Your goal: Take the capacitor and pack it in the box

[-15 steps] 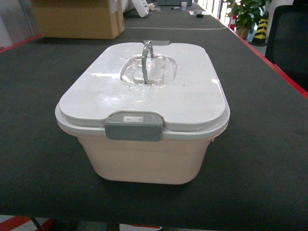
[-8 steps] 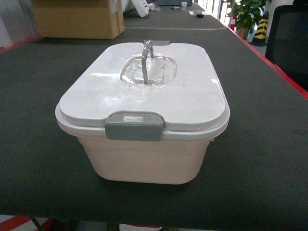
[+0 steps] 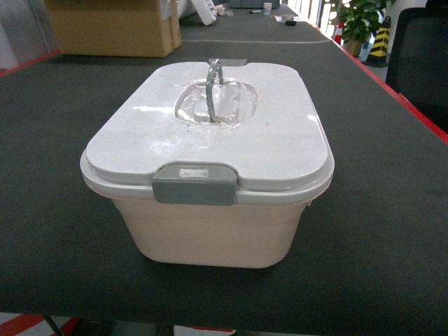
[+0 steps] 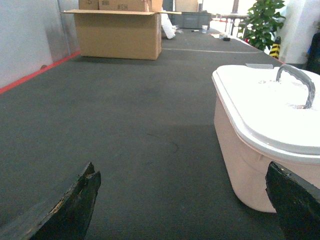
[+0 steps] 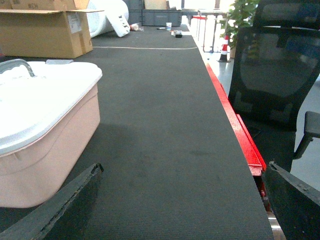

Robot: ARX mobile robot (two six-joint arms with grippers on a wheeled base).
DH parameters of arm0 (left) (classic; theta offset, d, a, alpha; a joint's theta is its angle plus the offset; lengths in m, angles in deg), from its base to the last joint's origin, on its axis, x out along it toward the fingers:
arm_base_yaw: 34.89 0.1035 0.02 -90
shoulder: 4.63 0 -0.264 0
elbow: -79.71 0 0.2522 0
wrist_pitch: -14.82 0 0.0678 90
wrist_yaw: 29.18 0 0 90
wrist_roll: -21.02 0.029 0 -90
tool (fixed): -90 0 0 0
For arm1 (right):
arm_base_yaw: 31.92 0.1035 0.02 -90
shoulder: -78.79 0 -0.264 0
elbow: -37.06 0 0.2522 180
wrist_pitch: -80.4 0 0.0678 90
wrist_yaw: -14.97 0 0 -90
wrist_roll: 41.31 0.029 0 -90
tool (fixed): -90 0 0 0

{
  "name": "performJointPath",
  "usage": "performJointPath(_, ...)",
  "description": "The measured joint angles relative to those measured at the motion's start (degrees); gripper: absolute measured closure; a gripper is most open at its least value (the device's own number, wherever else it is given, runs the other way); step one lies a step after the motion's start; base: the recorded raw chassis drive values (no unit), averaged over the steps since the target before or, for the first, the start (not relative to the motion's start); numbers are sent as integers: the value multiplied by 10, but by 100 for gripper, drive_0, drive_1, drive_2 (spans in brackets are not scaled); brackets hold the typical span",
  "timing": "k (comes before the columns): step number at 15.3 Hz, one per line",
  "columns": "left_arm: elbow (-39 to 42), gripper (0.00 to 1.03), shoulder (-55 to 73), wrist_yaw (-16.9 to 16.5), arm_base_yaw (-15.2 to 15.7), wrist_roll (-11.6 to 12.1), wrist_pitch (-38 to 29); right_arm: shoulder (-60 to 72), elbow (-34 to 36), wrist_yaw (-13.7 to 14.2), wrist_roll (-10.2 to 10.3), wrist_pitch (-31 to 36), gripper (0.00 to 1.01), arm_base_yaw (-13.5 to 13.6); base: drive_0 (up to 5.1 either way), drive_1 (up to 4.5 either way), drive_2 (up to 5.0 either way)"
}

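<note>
The box [image 3: 213, 231] is a pale pink tub in the middle of the dark table, its white lid [image 3: 224, 133] closed, the grey latch [image 3: 194, 183] facing me and the clear handle [image 3: 214, 82] standing up. It also shows as box [image 4: 250, 150] at the right of the left wrist view and box [image 5: 45, 145] at the left of the right wrist view. My left gripper [image 4: 182, 200] is open, low over the mat left of the box. My right gripper [image 5: 182, 200] is open over the mat right of it. Neither holds anything. The capacitor is out of view.
A brown cardboard carton [image 3: 115, 28] stands at the far left of the table. The table's red edge [image 5: 235, 130] runs along the right, with a black mesh chair [image 5: 275, 75] beyond it. A potted plant [image 3: 360, 21] stands far right.
</note>
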Motion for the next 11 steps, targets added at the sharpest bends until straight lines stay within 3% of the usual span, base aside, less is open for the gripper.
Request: performJointPath(11, 0, 5, 0, 0, 0, 0, 0, 0, 0, 0, 0, 0, 3, 0, 0, 0, 0)
